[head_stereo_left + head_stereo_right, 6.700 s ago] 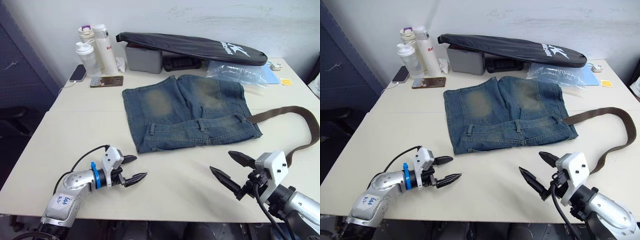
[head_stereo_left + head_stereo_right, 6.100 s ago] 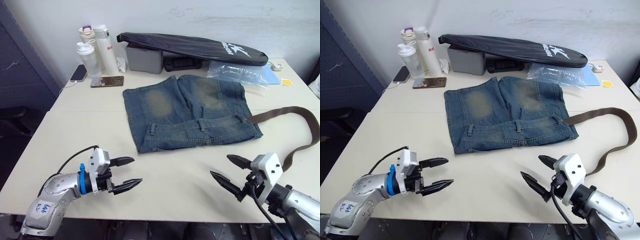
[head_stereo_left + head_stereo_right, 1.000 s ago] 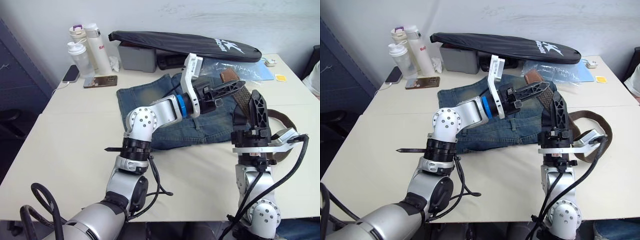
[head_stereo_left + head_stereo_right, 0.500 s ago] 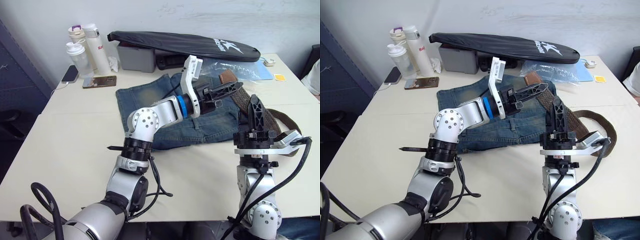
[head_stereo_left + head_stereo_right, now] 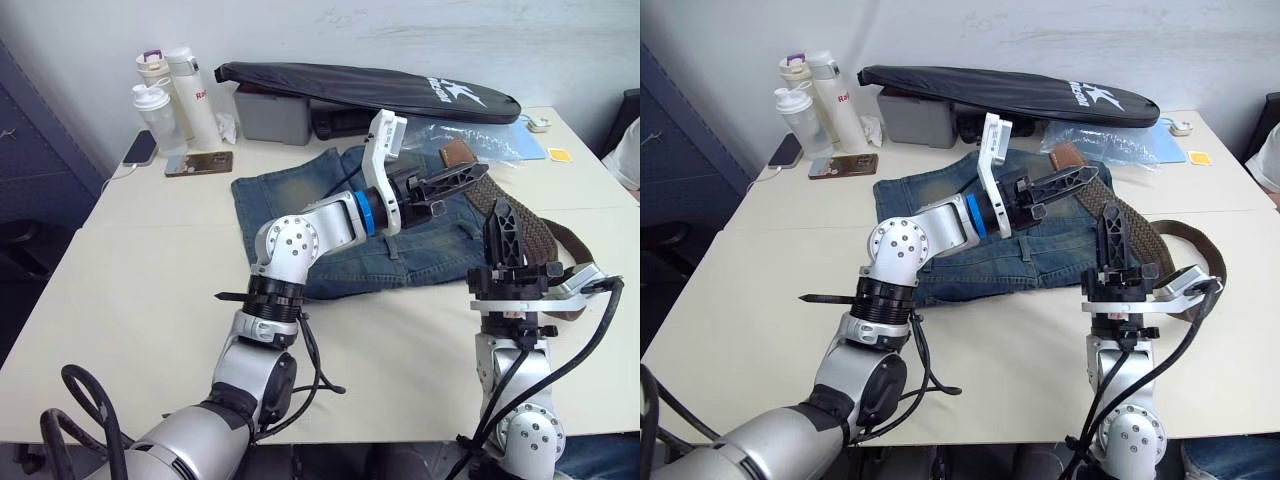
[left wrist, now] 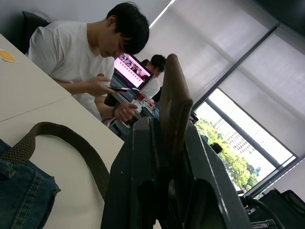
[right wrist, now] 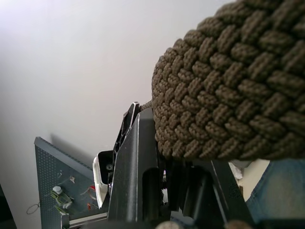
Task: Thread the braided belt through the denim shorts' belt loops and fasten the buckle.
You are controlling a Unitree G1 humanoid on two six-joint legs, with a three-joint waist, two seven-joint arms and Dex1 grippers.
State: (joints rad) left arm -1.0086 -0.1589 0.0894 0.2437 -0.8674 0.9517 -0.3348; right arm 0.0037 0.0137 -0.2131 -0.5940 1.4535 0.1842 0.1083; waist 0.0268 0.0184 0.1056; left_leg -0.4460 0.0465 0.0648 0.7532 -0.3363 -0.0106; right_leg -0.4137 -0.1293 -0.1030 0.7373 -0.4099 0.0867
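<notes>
Right wrist view: braided belt [image 7: 228, 95] pinched in right tool [image 5: 1110, 222].

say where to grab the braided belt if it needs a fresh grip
Probably the braided stretch of the braided belt held up between the two grippers. Come from above with the fingers across its width: the strap is narrow and runs straight there, while further on it curves into a loop.

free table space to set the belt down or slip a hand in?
Bare patches: the table left of the denim shorts, and its near edge ahead of them. Crowded: the back edge, with bottles, phone and black bag; the right side, under the braided belt.
</notes>
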